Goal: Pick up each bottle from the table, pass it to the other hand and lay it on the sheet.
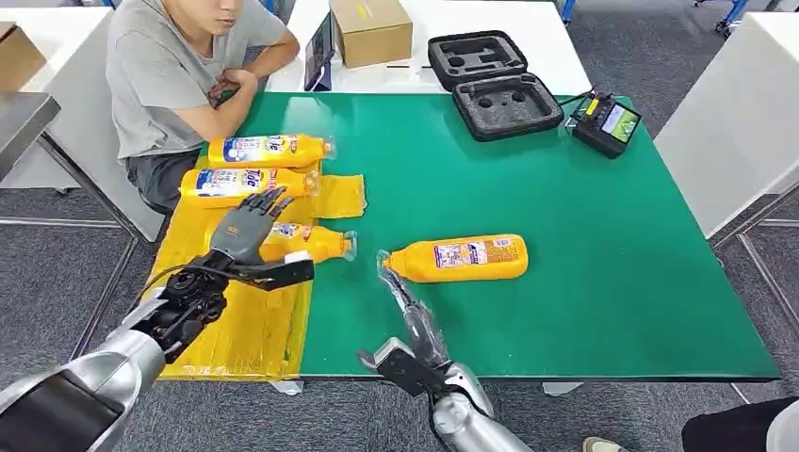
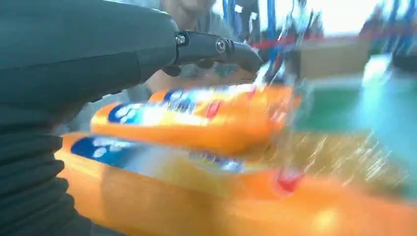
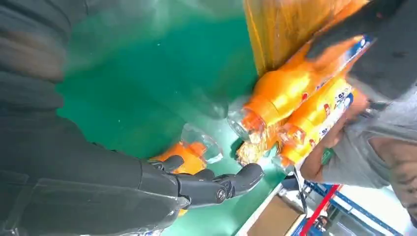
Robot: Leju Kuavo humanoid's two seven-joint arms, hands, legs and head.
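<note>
Head view: one orange plastic bottle with a clear cap [image 1: 459,259] lies alone on the green-topped bench [image 1: 584,282], long axis running left to right, cap toward the right robot hand [image 1: 394,282]. That hand reaches to just beside the cap, fingers extended, holding nothing. It is plainly the nearer. The left robot hand [image 1: 247,228] hovers with fingers spread over the third of three like bottles on the yellow sheet [image 1: 240,334]. Open bench lies right of the lone bottle; the near edge is close.
</note>
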